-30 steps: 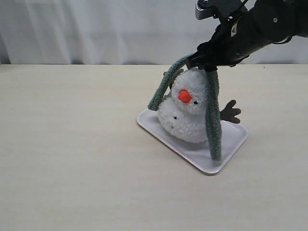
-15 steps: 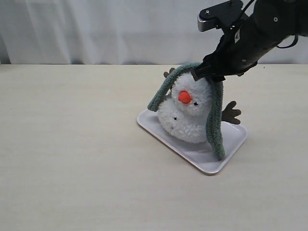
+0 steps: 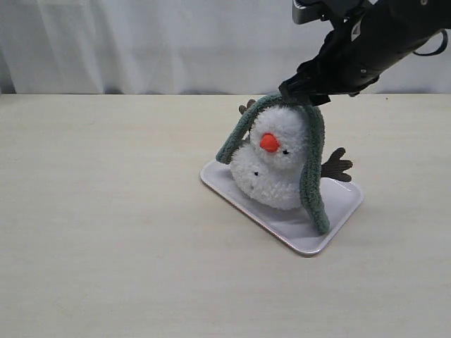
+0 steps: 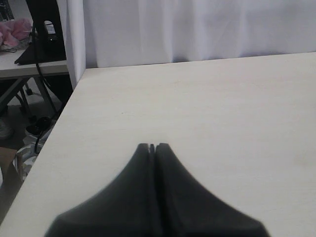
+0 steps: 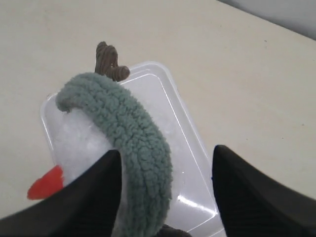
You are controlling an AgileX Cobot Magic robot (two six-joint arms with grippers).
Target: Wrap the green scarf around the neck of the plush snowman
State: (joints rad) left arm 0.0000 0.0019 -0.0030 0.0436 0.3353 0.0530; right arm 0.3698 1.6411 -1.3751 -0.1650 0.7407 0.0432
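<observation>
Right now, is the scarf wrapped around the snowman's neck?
No, the scarf lies draped over the head of the snowman, its ends hanging down both sides.

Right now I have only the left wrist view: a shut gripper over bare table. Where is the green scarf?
Observer: The green scarf lies arched over the top of the head of the plush snowman, not down at the neck.
Operator: Is the right gripper holding it?
Observer: The right gripper stands open astride the scarf above the head, with a clear gap on one side.
Operator: What does the snowman sit on?
Observer: A white tray; the scarf's longer end hangs down as far as it.
</observation>
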